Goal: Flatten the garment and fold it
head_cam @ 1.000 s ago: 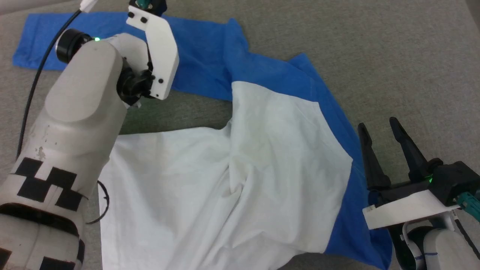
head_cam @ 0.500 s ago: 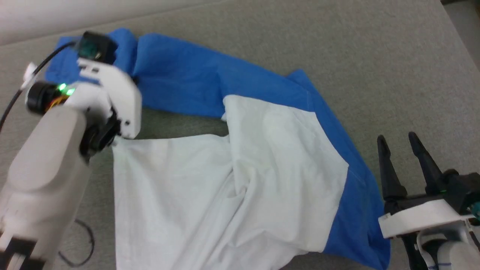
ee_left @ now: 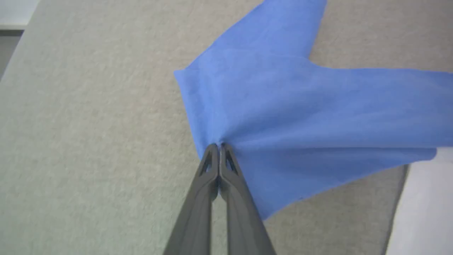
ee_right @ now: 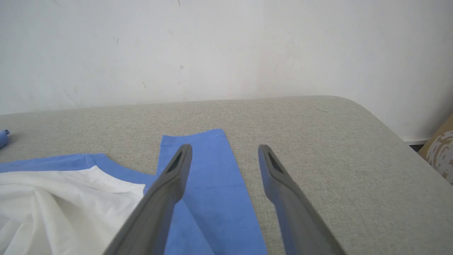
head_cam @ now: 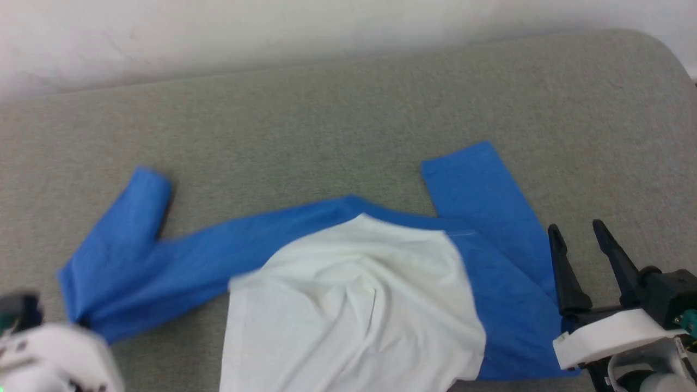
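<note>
Pinching a small tuck of blue cloth, the left claw (ee_left: pixel 219 146) is closed tight on the left sleeve (head_cam: pixel 163 261) of the shirt (head_cam: pixel 354 305). The shirt lies spread on the grey surface (head_cam: pixel 326 109), with the white body nearest the robot and creased down its middle, and both sleeves reaching away. The right claw (head_cam: pixel 576 228) gapes wide and holds nothing; it hovers just beside the right sleeve (head_cam: pixel 479 179).

Risks, as judged:
- The grip takes only a thin fold. A hard pull may strip the cloth out of the claw.
- Nothing pins the shirt. Pulling the left sleeve outward may drag the whole shirt sideways rather than stretch it, deepening the creases in the white body.
- The left sleeve bends back on itself near its end. If it is laid down that way, the bend gets pressed into the fold.
- The head view is smeared at lower left, so the left claw's height over the surface is unclear.

Writing: none that I can read on the shirt, the claws or the surface.
</note>
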You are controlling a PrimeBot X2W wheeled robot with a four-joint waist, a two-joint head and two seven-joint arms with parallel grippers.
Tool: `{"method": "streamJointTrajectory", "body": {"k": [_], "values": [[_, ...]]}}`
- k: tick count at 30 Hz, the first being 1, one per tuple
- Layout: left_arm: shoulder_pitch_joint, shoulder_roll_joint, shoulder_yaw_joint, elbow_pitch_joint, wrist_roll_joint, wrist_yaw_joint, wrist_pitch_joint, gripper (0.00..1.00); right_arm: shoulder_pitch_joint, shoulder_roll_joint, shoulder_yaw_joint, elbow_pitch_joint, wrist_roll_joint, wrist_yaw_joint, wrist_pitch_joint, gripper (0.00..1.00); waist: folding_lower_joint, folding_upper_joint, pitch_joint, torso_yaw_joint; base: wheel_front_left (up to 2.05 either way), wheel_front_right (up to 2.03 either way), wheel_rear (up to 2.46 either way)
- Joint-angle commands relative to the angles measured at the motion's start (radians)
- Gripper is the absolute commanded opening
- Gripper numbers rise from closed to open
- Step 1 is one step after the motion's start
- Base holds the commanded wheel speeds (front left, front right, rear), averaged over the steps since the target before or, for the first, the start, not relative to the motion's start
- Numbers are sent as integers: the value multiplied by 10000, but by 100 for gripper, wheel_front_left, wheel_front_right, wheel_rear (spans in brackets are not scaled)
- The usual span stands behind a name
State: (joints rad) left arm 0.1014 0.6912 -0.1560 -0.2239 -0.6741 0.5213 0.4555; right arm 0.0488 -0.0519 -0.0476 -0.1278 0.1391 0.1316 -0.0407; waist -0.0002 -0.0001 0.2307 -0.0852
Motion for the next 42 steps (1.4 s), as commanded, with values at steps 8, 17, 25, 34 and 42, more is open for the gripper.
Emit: {"method": "streamJointTrajectory", "body": {"k": [8,17,25,34,42], "values": [[3382,-794,1133,-841,-859,1072,-374,0,415,16,-93,-101,-111,-9,204,100,2,1,-752,620,0,0,0],[2211,-1804,778,-445,-1034,-647,-2339,100,614,17,64,-173,-257,-9,580,100,2,1,-1315,560,0,0,0],[717,-1984,421,-145,102,-1665,-4652,100,668,-22,401,-186,-548,-9,1165,100,2,1,-1530,539,0,0,0],[-171,-2827,-580,577,1385,-2322,-6864,100,116,-752,505,915,-3,-9,2176,100,2,1,-1535,622,0,0,0],[-303,-3607,-974,869,2148,-2416,-7146,100,-1719,-1869,502,3738,896,-9,3495,100,2,1,-1203,1077,0,0,0]]}}
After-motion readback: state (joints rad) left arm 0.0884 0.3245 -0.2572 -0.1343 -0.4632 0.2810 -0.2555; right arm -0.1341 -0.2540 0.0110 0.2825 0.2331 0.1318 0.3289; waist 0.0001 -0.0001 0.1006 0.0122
